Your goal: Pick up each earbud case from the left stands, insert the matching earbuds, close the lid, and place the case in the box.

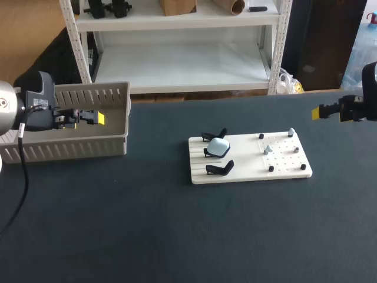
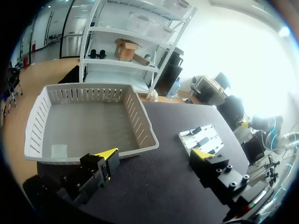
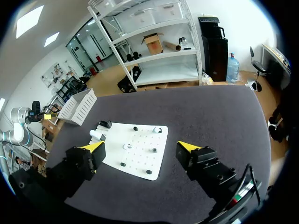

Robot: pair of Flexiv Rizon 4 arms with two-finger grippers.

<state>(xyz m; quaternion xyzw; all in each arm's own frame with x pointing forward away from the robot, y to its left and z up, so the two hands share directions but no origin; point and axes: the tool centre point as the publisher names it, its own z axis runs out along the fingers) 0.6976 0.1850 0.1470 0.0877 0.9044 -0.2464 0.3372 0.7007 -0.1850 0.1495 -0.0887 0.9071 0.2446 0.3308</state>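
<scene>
A white board lies mid-table with three black stands along its left side. The middle stand holds a pale blue earbud case; the stands behind and in front are empty. Small pale earbuds sit among black pegs on the board's right half. My left gripper hangs open over the grey slatted box at the far left, holding nothing. My right gripper is open at the right edge, well clear of the board. In the right wrist view the board and case lie ahead of the open gripper.
In the left wrist view the box looks empty, lying ahead of the open gripper, with the board off to one side. Dark table surface spreads around the board and towards the front edge.
</scene>
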